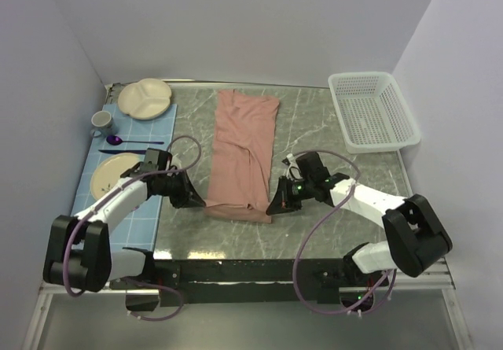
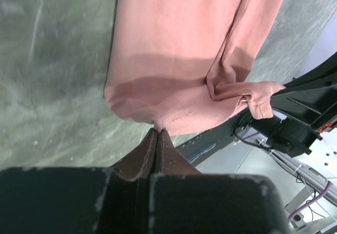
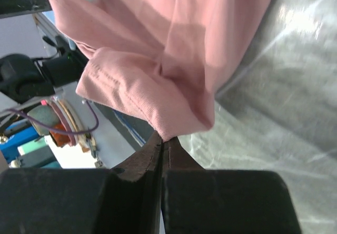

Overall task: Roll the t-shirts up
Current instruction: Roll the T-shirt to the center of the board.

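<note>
A: Where's the t-shirt [image 1: 245, 155] found?
B: Mid-tabletop [image 1: 322, 126], laid as a long pink strip, 12 to 6 o'clock. No print is seen.
A: And the arms?
B: Near corner at approx. 7 o'clock is pinched by the left end effector [image 1: 200, 202], tips pressed together on cloth. Corner at 5 is pinched likewise by the right end effector [image 1: 273, 207].
A: Surroundings?
B: White basket [image 1: 372, 110] at 2 o'clock. Blue mat [image 1: 88, 185] w/ mug [image 1: 102, 122] & spoon [image 1: 126, 141] at 9.

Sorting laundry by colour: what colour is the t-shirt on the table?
Dusty pink; the t-shirt shows no print. Clearest in the top external view.
</note>
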`<control>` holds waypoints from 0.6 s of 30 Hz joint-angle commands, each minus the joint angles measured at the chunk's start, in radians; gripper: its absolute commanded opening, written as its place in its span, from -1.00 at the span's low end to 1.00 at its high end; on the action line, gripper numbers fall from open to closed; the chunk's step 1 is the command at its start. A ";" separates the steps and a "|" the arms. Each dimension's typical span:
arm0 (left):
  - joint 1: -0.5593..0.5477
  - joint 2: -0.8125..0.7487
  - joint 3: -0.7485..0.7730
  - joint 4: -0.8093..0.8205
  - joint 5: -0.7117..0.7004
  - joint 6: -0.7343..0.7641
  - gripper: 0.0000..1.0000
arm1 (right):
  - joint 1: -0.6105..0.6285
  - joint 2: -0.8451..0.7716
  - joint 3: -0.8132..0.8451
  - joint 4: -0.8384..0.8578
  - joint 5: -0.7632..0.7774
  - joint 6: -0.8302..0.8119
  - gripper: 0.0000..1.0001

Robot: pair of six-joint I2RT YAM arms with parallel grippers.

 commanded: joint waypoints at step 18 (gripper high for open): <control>0.050 0.086 0.063 0.060 -0.045 0.000 -0.09 | -0.053 0.107 0.120 0.044 0.102 -0.052 -0.10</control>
